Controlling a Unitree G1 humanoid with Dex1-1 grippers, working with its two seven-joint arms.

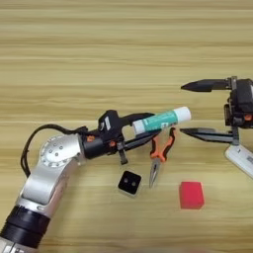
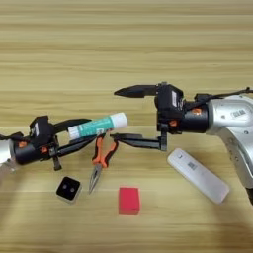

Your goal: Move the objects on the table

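Your left end effector (image 1: 143,129) has its two black fingers closed around the lower end of the white-and-green tube (image 1: 163,120), which juts out to the right, tilted a little upward. The tube is already clear of the bench (image 1: 123,49). This looks like the carrying step for that tube: the grip is made, the placement is not.

Your right end effector (image 2: 118,114) hangs near the middle with its fingers spread wide apart and the tube's free end between them. Its lower finger points toward the orange-handled pliers (image 2: 100,157), which lie just below the tube.

The small black square block (image 2: 68,189) lies in front of the pliers, the red foam cube (image 2: 129,200) to its right, and the white remote-like device (image 2: 197,175) lies slantwise beneath the right forearm.

For your next move you will probably need a bare stretch of bench to set the tube on. The grip sits at one end only, so the long free end may swing; move gently and keep it off the right end effector's fingers nearby.
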